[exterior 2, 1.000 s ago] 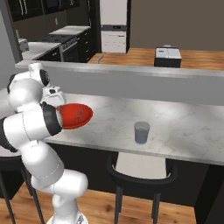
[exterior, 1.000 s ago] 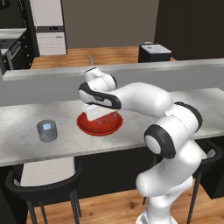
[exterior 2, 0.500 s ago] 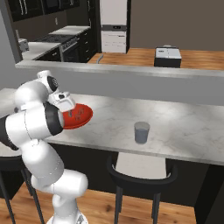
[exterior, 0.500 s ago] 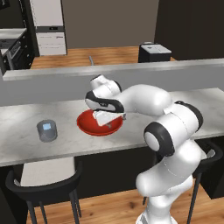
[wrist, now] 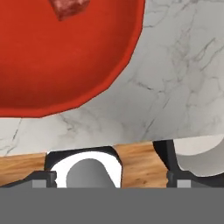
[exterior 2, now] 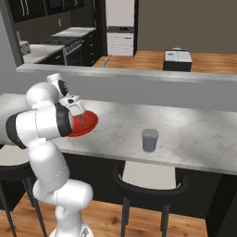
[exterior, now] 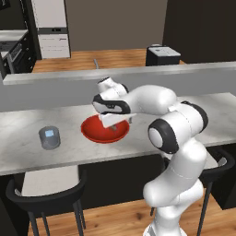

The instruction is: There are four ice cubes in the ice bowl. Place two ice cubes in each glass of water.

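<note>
Red bowl sits mid-counter, nearer the front edge; spread gripper hovers over it. Centre on one ice cube before closing, then carry to the glass.

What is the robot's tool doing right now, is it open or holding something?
Tool: open, holding nothing, low over the wide glossy red round bowl.

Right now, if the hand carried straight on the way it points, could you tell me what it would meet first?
Most likely the red bowl. The hand hangs open just over it, pointing down, and the hand view looks onto the bowl's inside near its rim, with the counter beside it. Depth is unclear, so it may land close to the rim.
</note>
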